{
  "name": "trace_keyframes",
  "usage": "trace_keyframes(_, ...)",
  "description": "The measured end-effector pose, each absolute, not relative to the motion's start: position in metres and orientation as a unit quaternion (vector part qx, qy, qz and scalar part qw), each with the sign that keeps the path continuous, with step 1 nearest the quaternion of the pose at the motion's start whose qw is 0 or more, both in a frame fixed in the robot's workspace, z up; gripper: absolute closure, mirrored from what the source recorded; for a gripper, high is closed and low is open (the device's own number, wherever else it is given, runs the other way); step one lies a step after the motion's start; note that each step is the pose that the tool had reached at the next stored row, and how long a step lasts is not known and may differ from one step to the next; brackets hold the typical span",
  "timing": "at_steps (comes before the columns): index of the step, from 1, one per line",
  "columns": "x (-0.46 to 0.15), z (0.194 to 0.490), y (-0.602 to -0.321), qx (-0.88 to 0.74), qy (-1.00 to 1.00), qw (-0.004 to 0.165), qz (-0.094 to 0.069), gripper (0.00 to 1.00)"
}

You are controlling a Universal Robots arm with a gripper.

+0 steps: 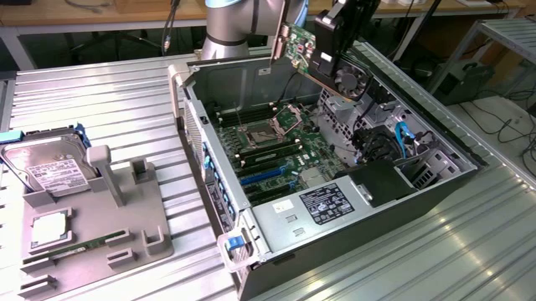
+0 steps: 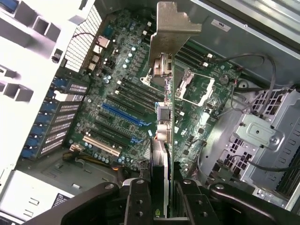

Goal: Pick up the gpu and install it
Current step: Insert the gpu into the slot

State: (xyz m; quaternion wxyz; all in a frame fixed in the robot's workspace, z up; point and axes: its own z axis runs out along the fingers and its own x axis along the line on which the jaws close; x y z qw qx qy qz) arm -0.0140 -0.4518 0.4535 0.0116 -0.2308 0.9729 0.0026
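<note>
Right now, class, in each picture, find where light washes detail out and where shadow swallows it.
Wrist view: one wall of the computer case is blown out to white, while the gripper clamping the graphics card sits in dark shadow. Exterior view: the ribbed metal table carries bright streaks of glare, and the black box inside the case reads as a dark mass.

The exterior camera stands high and well back, looking down at a slant over the bench (image 1: 109, 100) and into the case (image 1: 280, 216). The wrist camera sits close above the hand (image 2: 162, 187), looking down along the gpu (image 2: 173, 28), probably near-vertically, at the motherboard (image 2: 117, 93), which both views share.
</note>
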Motion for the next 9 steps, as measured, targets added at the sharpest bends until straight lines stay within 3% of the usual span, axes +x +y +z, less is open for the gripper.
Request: trace_keyframes(9, -0.0140, 0.4536, -0.4517, -0.262, 0.965, 0.011, 0.003, 0.73)
